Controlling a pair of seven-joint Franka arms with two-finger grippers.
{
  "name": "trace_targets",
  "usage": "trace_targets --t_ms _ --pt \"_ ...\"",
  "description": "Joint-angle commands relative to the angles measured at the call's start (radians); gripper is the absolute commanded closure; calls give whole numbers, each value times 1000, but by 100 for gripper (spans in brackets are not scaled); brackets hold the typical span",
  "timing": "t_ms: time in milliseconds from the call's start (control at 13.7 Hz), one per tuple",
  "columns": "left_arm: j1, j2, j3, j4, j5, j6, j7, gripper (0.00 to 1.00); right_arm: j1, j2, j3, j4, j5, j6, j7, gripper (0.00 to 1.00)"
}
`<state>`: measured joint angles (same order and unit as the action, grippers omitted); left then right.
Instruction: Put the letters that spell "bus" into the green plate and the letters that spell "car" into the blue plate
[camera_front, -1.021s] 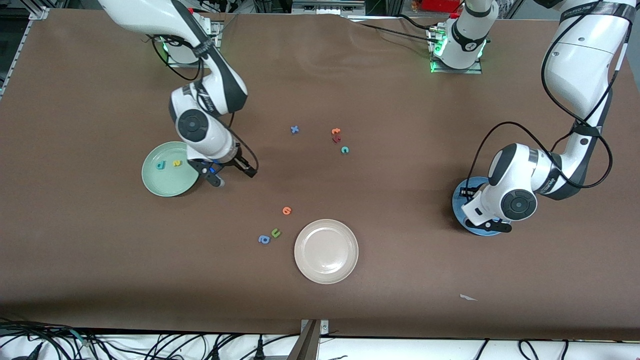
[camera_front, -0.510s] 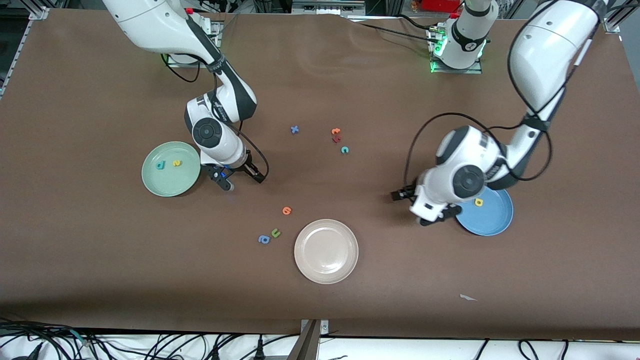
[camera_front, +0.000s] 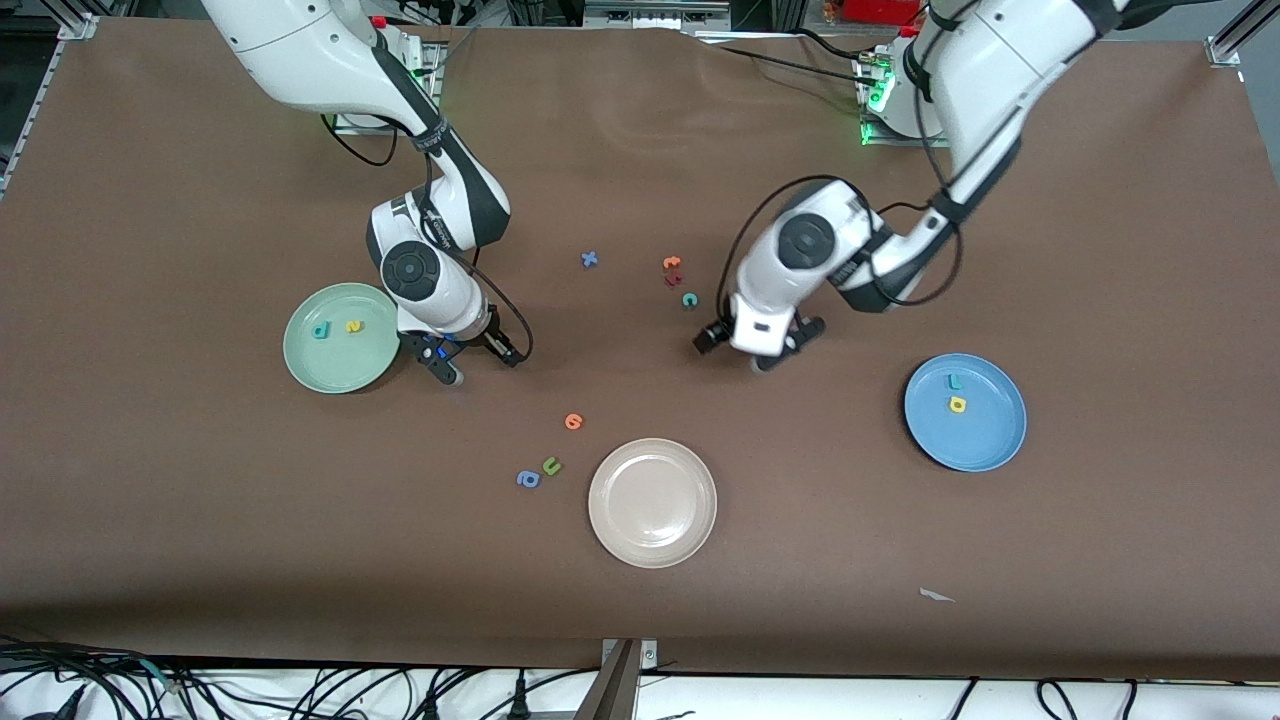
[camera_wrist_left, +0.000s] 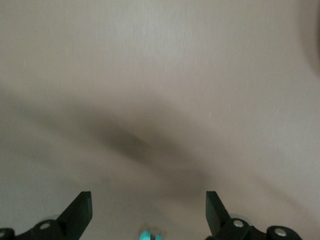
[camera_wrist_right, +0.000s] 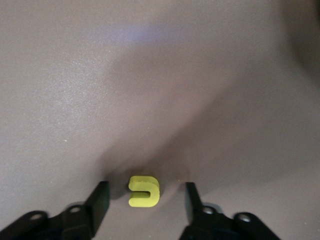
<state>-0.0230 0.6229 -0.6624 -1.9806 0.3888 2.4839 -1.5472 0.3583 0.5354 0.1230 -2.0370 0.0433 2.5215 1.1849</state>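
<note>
Shows a matte brown surface (camera_front: 200, 520) with faint creases, black cables (camera_front: 300, 690) hanging along its edge nearest the front camera, a white paper scrap (camera_front: 936, 595) and green lights at both arm bases. Finds the teal b (camera_front: 320, 330) and yellow s (camera_front: 353, 326) in the green plate (camera_front: 300, 370), the teal r (camera_front: 954, 381) and yellow a (camera_front: 958, 404) in the blue plate (camera_front: 990, 450), and the teal c (camera_front: 689, 299) loose mid-surface. Has the right end effector (camera_wrist_right: 145, 200) released, straddling the yellow u (camera_wrist_right: 144, 191) just beside the green plate without touching it, and the left end effector (camera_front: 735, 352) spread wide, holding nothing, over bare surface near the teal c.
</note>
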Motion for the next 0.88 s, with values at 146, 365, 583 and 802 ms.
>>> trace_targets --t_ms 146,365,583,802 --pt "-80 -6 9 -30 120 10 -142 0 -1 -3 0 -9 -8 11 6 72" --pt "-124 15 18 -30 122 10 -143 10 -1 -9 0 -9 -8 3 7 78" --pt "-126 27 18 -30 128 10 -146 14 -1 -46 0 -5 -8 -53 4 79" --pt "-133 49 18 -26 169 12 -187 19 -1 -155 -23 20 -10 -255 -25 79"
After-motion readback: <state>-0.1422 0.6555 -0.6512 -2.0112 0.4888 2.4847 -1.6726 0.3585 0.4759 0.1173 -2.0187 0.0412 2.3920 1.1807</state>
